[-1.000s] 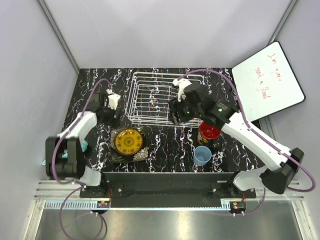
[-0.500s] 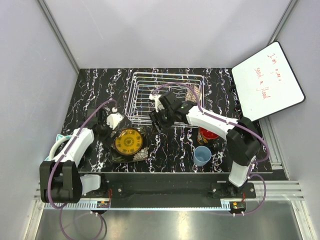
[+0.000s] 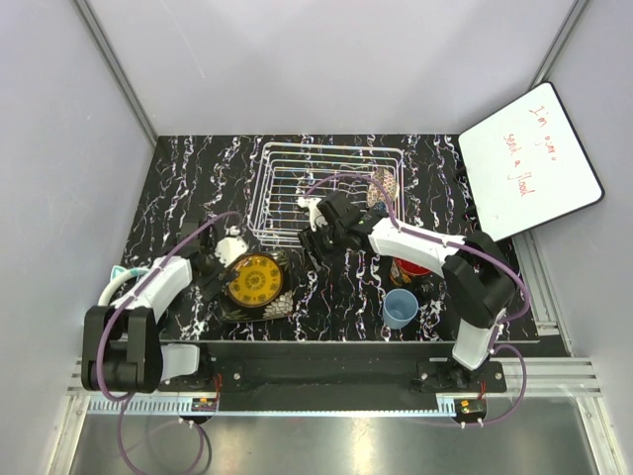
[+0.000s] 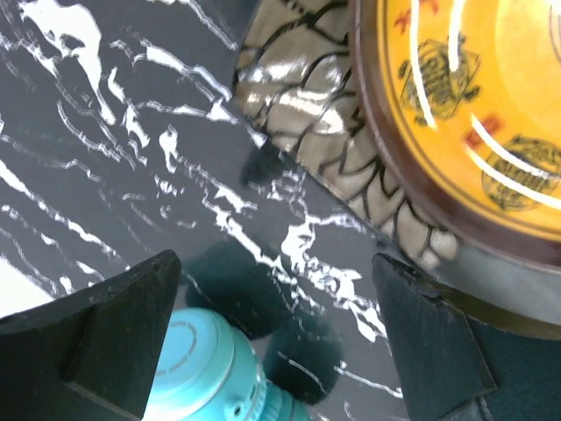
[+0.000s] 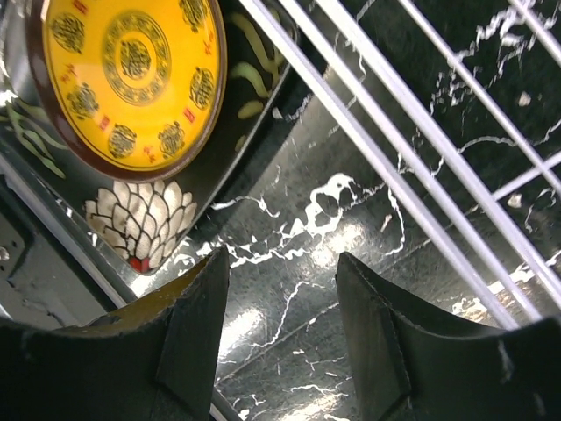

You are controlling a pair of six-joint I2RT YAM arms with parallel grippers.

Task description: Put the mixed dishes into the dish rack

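left claw (image 4: pixel 276 294) wide open, empty, beside yellow plate (image 3: pixel 253 279) | right claw (image 5: pixel 280 311) part-open, empty, at dish rack (image 3: pixel 297 183) edge

The dish rack (image 3: pixel 331 146), a white wire rectangular basket with upright dividers, sits toward 12 o'clock on the black marbled surface (image 3: pixel 198 178). At its 3 o'clock end a pinkish-white speckled bowl (image 3: pixel 384 185) stands tilted on edge among the wires. Out toward 7 o'clock of the rack, the yellow-orange patterned round plate (image 3: pixel 253 280) lies flat, face up, stacked on the dark patterned squarish plate (image 3: pixel 280 305), whose lotus-painted corners show around it. At 5 o'clock of the rack the red mug (image 3: pixel 411 265) stands upright, mouth up. The light-blue cup (image 3: pixel 400 308) stands upright just beside it at its 6 o'clock.
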